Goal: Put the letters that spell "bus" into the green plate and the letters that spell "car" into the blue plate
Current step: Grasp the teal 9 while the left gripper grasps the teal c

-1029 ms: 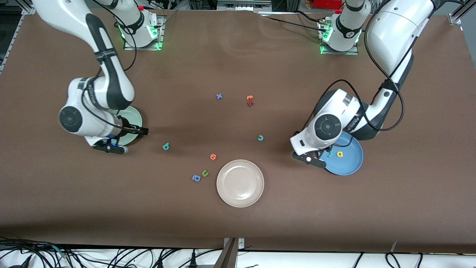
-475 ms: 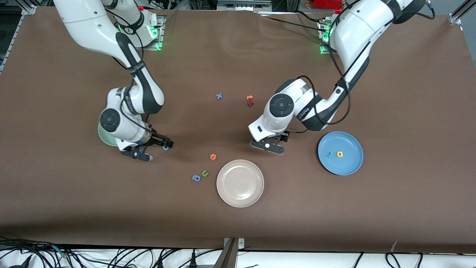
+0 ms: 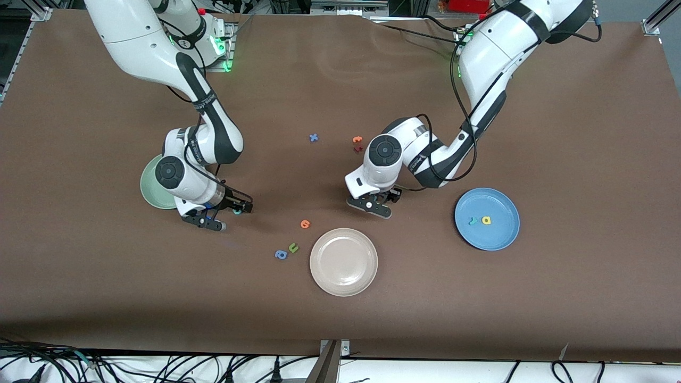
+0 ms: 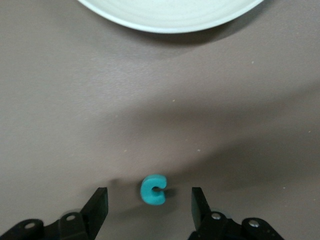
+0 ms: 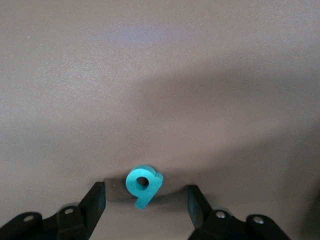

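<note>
The teal "b" (image 5: 143,185) lies flat on the brown table, between the fingers of my right gripper (image 5: 145,201), which is open with a gap on each side. In the front view this gripper (image 3: 238,208) stands beside the green plate (image 3: 150,187), which the right arm partly covers. The teal "c" (image 4: 152,189) lies between the fingers of my open left gripper (image 4: 149,202), touching neither. The hand of the left gripper (image 3: 387,198) hides the "c" from the front. The blue plate (image 3: 492,236) holds a yellow "a" (image 3: 486,220) and a teal "r" (image 3: 472,221).
A beige plate (image 3: 343,261) sits nearest the front camera, just below the left gripper. An orange letter (image 3: 305,224), a green "u" (image 3: 293,247) and a blue "a" (image 3: 281,255) lie between the grippers. A blue "x" (image 3: 314,138) and orange and red letters (image 3: 357,143) lie farther back.
Both arms swung from over their plates toward the table's middle and came down, the right gripper around the "b", the left around the "c". Their fingers have narrowed.
</note>
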You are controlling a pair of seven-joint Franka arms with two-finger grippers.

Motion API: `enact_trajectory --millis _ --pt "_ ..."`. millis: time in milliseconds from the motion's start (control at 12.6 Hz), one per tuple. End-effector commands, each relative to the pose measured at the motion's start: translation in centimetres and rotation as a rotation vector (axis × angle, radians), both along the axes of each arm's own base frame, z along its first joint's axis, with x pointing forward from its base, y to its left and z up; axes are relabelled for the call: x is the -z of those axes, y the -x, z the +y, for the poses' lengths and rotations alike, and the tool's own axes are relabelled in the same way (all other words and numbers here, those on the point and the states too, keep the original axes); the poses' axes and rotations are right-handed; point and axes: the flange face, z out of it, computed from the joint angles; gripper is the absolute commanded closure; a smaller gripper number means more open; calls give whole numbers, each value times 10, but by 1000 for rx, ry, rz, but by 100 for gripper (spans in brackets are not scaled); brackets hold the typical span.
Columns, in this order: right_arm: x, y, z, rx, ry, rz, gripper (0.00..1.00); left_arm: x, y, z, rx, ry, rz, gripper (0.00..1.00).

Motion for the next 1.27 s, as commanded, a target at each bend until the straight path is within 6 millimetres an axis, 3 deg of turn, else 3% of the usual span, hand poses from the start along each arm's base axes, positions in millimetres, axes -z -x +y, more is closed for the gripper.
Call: enact_trajectory --millis 0,158,317,396,633,712,791,950,1029,1187 --pt "-1 -5 -3 -23 13 -19 24 7 2 -9 25 -4 -23 29" --pt "2 -7 -1 -18 11 -42 24 11 4 -8 38 -8 -17 44" --pt "8 -6 -3 -23 14 -44 38 12 5 -7 39 -12 -13 74" --pt "8 -7 -4 -23 15 -43 48 11 5 -7 39 -15 -12 81" --pt "8 -7 -5 -24 16 -40 77 2 0 -1 52 -34 -11 83" --pt "6 -7 -5 -24 15 -41 80 -6 -4 3 53 -48 -9 83" --pt "2 -8 -5 -27 13 -45 80 -22 -13 14 52 -65 -15 83" --pt "-19 -8 -11 -25 15 -4 80 -68 -38 57 82 -100 -9 83" --pt "-40 -11 -18 -20 18 15 80 -81 -48 80 108 -117 3 82" --pt "-76 -15 -36 -29 35 94 80 -86 -65 129 135 -150 50 82"
